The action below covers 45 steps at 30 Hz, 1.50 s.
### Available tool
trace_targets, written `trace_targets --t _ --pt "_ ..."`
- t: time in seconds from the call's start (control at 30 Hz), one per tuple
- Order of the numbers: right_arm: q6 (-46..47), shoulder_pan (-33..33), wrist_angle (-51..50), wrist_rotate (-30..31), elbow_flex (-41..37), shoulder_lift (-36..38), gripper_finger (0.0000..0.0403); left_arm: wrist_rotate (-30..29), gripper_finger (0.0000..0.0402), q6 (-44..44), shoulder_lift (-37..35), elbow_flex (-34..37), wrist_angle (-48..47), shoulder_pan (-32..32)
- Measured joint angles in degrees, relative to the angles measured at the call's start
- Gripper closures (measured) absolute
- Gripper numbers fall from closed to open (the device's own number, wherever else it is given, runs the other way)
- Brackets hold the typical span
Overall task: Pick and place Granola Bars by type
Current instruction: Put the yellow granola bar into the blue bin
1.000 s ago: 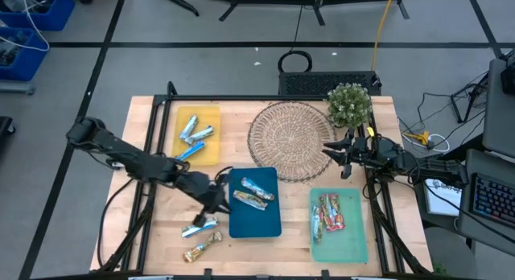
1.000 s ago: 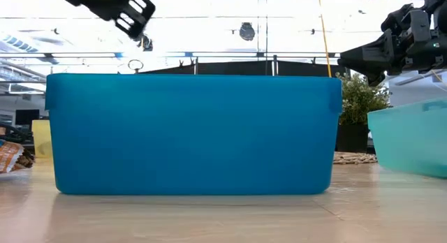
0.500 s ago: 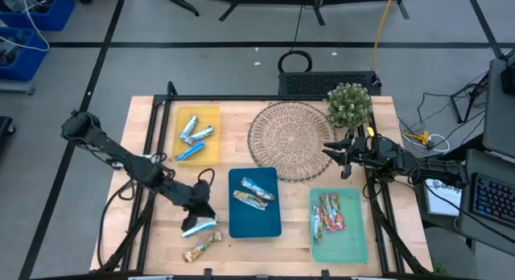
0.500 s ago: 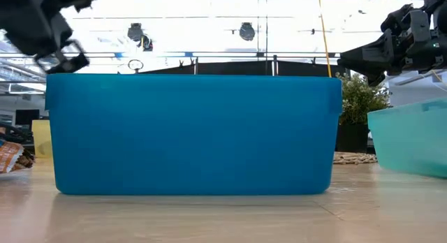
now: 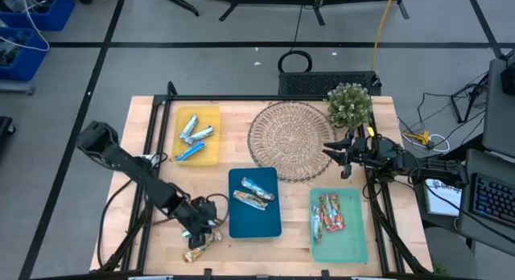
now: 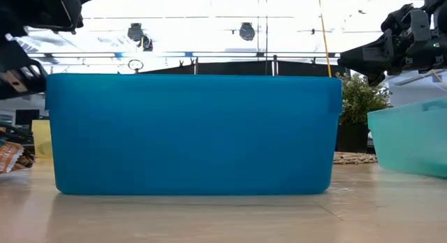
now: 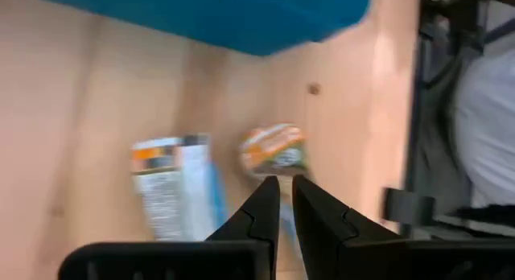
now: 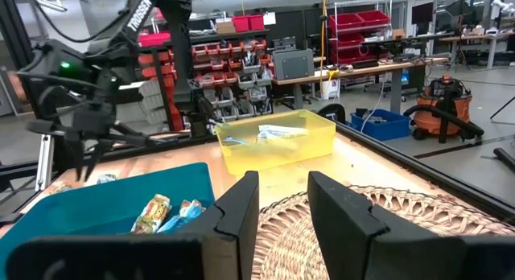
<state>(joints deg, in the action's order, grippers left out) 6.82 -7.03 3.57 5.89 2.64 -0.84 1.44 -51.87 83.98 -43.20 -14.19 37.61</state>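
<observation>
Two granola bars lie loose on the table near its near edge, left of the blue tray point(image 5: 269, 224): a blue-and-silver one point(image 7: 173, 195) and a tan/gold one point(image 5: 199, 249) point(image 7: 273, 151). My left gripper point(image 5: 197, 228) point(image 7: 286, 191) hovers low over them with its fingers shut and nothing between them; the fingertips are over the tan/gold bar. Other bars lie in the yellow tray point(image 5: 211, 111), the blue tray and the teal tray point(image 5: 354, 248). My right gripper point(image 5: 336, 158) point(image 8: 282, 191) waits open, in the air by the wicker mat's right edge.
A round wicker mat point(image 5: 290, 139) and a small potted plant point(image 5: 350, 105) take up the far right of the table. In the low view the blue tray's wall point(image 6: 195, 131) hides most of the table. Bare wood lies between the trays and along the near edge.
My left gripper has moved from the blue tray's left edge toward the table's near edge and down, ending over the two loose bars. The bars and trays have stayed in place.
</observation>
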Motion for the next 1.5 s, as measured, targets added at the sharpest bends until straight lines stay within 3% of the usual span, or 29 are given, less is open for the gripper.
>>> trace_targets --t 0.23,0.43,0.6,1.07,1.3,1.5 --pt "0.0 0.0 0.0 0.0 0.0 0.0 0.0303 2.2 0.036 -8.8 4.6 -5.2 -7.4 1.7" --pt "0.0 0.0 0.0 0.0 0.0 0.0 0.0303 3.2 0.036 -19.6 6.7 -4.8 -12.7 4.2" --pt "0.0 0.0 0.0 0.0 0.0 0.0 0.0303 3.9 0.036 -23.8 7.8 -4.8 -14.1 5.3" --pt "0.0 0.0 0.0 0.0 0.0 0.0 0.0303 0.1 0.036 -20.0 7.9 -4.8 -29.4 3.2" --pt "0.0 0.0 0.0 0.0 0.0 0.0 0.0303 -5.2 0.036 -13.2 7.9 -4.8 -23.6 -1.3" --pt "0.0 0.0 0.0 0.0 0.0 0.0 0.0303 -0.6 0.036 -9.1 7.9 -4.8 -11.2 -4.3"
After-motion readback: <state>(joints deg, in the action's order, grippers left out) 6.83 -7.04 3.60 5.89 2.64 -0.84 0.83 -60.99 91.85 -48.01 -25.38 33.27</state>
